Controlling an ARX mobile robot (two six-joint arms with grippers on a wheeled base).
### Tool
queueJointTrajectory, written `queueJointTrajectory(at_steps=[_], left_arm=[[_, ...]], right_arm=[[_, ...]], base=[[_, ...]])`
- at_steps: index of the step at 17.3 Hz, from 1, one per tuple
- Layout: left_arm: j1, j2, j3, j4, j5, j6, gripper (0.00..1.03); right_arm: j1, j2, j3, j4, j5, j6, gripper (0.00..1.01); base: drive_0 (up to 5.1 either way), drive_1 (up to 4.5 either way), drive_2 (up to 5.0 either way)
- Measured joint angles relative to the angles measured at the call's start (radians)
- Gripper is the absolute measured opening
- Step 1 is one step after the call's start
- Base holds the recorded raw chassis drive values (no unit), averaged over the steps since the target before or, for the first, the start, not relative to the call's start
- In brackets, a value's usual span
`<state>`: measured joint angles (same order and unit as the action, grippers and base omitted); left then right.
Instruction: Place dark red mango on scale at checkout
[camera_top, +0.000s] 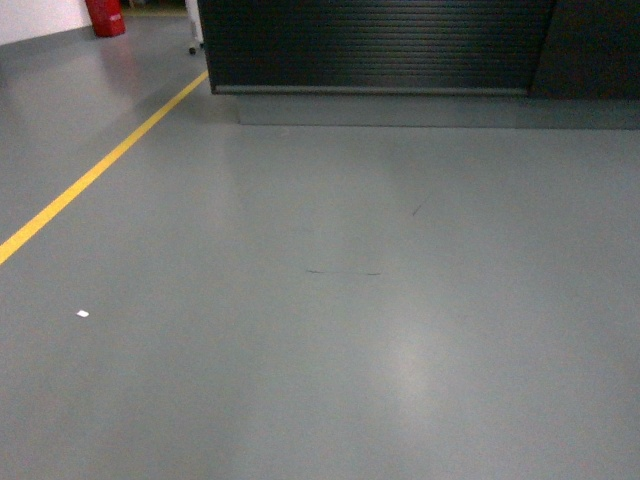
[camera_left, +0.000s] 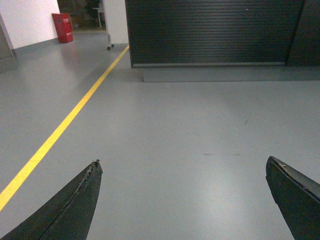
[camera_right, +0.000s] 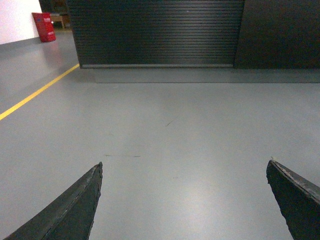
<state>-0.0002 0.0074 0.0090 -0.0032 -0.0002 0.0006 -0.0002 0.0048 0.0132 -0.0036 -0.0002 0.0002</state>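
Grey floor (camera_top: 330, 330) stretches ahead to the checkout (camera_top: 375, 45), whose ribbed black front panel fills the far side.

Neither the mango nor the scale shows in any view. A yellow line (camera_top: 95, 172) runs diagonally across the floor on the left, and a red bin (camera_top: 105, 15) stands by the white wall beyond it; its white lettering is too blurred to read. The left hand (camera_left: 182, 200) is spread wide and grasps nothing, its two dark fingers (camera_left: 75, 205) apart above bare floor. The right hand (camera_right: 184, 200) is likewise released, wide apart and empty.
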Motion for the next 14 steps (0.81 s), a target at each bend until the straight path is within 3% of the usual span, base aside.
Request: queueJointTrajectory(at_steps=[11, 14], left_arm=[[0.0, 0.0, 0.0, 0.001, 0.0, 0.0, 0.98], [0.0, 0.0, 0.0, -0.001, 0.0, 0.0, 0.98]], right_arm=[[0.0, 0.0, 0.0, 0.001, 0.0, 0.0, 0.98], [0.0, 0.0, 0.0, -0.001, 0.0, 0.0, 0.98]], base=[[0.0, 0.0, 0.0], [-0.1, 4.24, -4.4]])
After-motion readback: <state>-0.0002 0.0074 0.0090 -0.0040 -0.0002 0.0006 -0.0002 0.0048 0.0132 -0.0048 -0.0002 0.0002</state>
